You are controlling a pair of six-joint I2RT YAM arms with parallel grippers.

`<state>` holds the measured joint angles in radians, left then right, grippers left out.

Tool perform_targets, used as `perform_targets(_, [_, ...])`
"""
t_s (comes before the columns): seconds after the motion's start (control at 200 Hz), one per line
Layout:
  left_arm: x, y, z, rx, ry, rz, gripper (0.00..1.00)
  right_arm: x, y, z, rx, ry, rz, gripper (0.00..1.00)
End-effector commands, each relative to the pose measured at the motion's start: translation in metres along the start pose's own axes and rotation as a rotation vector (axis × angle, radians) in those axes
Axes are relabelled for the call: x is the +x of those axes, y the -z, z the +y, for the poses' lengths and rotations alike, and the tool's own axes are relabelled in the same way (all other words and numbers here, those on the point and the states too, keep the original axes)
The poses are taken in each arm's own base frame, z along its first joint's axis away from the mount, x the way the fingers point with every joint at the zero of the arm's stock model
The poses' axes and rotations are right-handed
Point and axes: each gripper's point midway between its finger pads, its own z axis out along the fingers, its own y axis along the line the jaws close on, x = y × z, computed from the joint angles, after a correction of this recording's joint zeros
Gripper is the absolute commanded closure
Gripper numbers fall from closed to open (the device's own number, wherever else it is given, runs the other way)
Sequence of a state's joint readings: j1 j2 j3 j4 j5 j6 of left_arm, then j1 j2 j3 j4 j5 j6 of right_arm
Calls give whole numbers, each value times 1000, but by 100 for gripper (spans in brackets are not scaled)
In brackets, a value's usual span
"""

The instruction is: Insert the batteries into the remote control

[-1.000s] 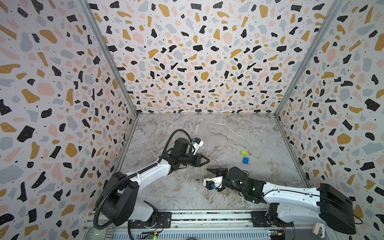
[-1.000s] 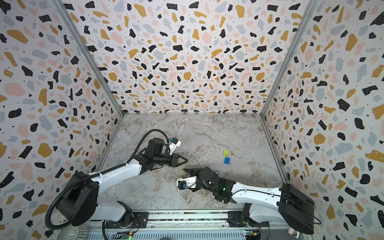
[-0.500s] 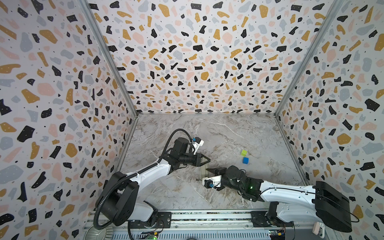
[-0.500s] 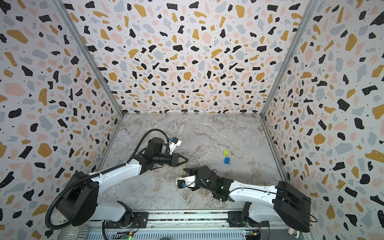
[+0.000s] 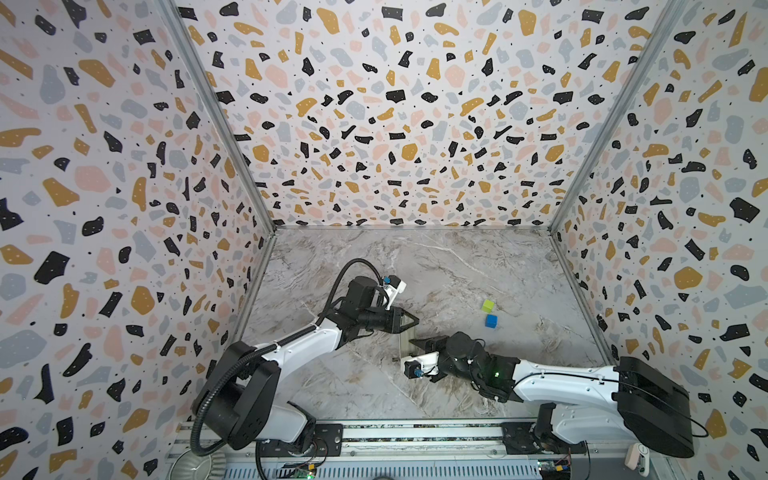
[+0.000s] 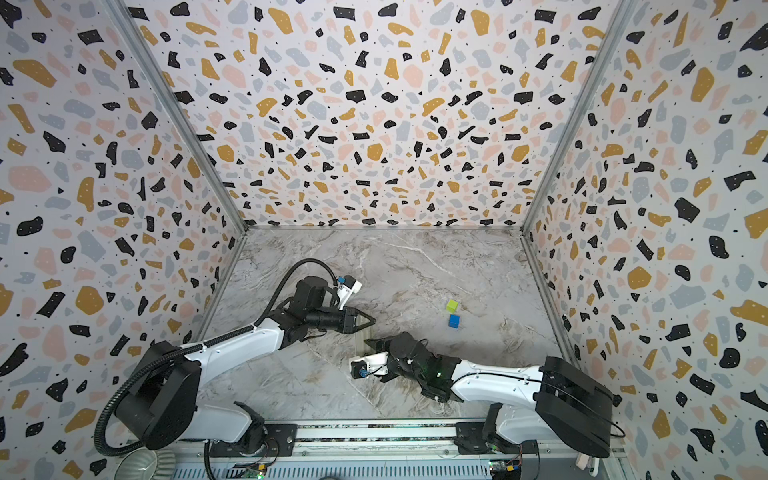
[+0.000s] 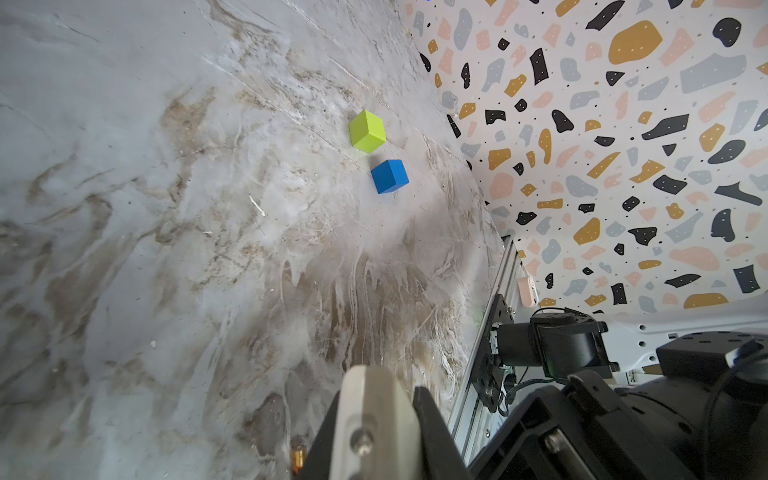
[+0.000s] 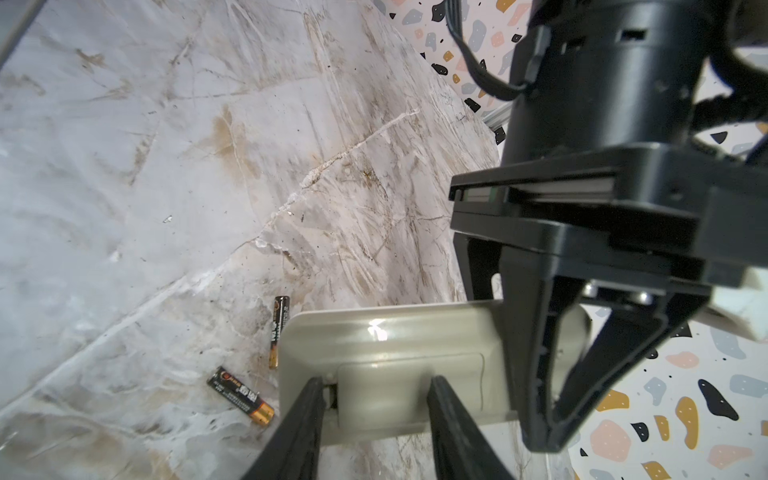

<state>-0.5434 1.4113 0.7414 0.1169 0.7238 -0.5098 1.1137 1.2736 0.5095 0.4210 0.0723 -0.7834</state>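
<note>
Above the marble tabletop (image 5: 457,270) my left gripper (image 8: 540,440) holds the remote up by one end, my right gripper (image 8: 376,386) half open astride the battery cover (image 8: 395,370), holding nothing, both batteries (image 8: 279,332) loose below.

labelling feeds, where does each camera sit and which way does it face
Top views: high over the front rail, looking down at the table; both arms whole, left gripper and right gripper at the remote control.
Left wrist: on the left arm, facing the green cube, blue cube and side wall; own fingers and right arm show.
Right wrist: on the right arm, looking down at remote control and batteries; own fingers and left gripper show.
Shared: top views and left wrist both show the cubes.
</note>
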Motion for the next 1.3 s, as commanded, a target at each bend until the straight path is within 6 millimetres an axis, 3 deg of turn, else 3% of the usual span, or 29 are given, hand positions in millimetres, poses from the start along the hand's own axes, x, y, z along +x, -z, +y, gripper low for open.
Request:
perform_targets(0.0, [-1,-1,-15,77,-3,5,100,2,-2,-14,63,24,45,58])
perform_targets(0.531, [5,-7,-8,47,20,42,100,5,5,-33,177,28,71,68])
perform_targets(1.051, [11,-10,5,-27,11,70,100,-1,12,-34,182,2,19,70])
perform_targets(1.131, [10,-9,6,-31,13,68,100,-6,14,-26,133,-6,-14,65])
perform_targets(1.296, [10,-8,4,-26,6,68,100,-17,20,-6,47,-30,-79,45])
